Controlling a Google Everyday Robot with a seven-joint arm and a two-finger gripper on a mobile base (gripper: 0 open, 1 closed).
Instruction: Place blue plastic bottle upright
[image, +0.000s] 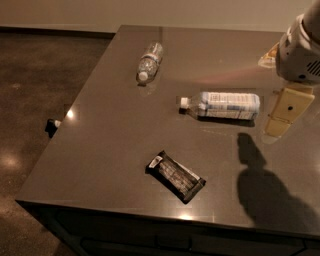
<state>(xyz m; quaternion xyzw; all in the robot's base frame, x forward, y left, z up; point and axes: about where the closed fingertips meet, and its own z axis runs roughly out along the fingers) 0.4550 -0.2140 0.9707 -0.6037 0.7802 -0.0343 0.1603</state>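
The blue plastic bottle (225, 105) lies on its side near the middle of the grey table (105, 140), white cap pointing left, pale blue-and-white label facing up. My gripper (281, 116) hangs at the right edge of the view, just right of the bottle's base and above the table, not touching it. Only one cream-coloured finger (284, 111) shows clearly.
A smaller slim clear bottle (149, 61) lies on its side at the back left. A dark snack packet (176, 176) lies near the front. The arm's shadow (265, 190) falls at the front right. A small dark object (51, 126) sits at the table's left edge.
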